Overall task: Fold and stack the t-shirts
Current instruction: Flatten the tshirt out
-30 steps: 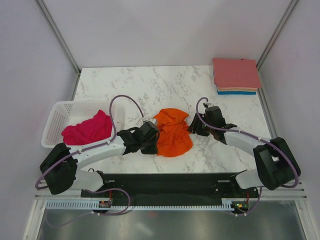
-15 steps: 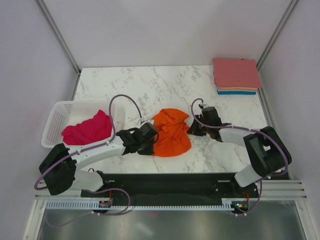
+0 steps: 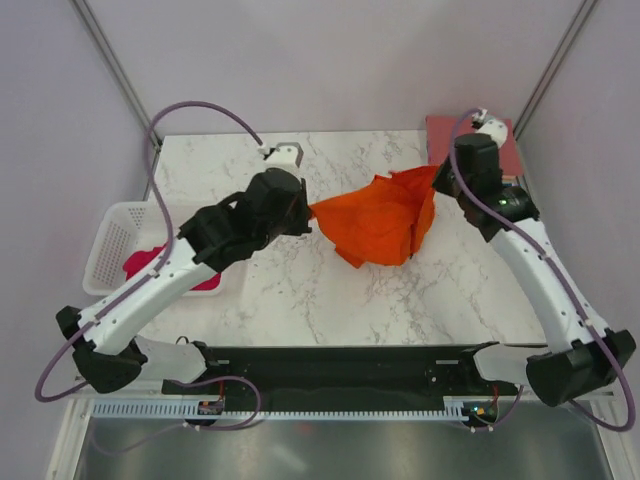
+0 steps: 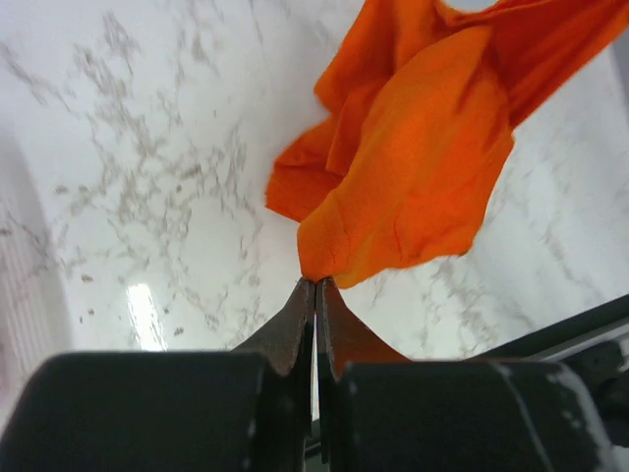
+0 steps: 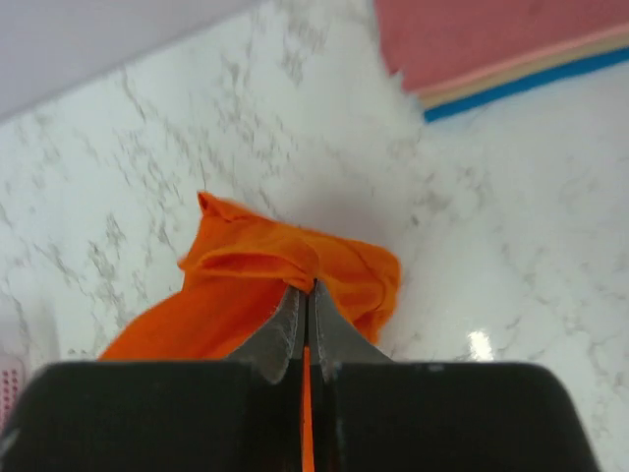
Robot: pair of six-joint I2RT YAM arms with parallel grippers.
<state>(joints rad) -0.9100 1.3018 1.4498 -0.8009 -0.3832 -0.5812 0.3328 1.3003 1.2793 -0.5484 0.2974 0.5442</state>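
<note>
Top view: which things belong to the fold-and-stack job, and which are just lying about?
Job: orange shirt, clamped in left fingers and right fingers; pink shirt; folded stack.
Just there: basket holding the pink shirt; table.

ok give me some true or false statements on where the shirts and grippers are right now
1. The left gripper and right gripper are both shut on the orange t-shirt. True.
2. The orange t-shirt lies folded flat on the table. False: it is crumpled, held up between the two grippers.
3. The magenta t-shirt sits in the white basket. True.
4. The blue t-shirt tops the folded stack. False: the salmon-pink t-shirt is on top, the blue one at the bottom.
</note>
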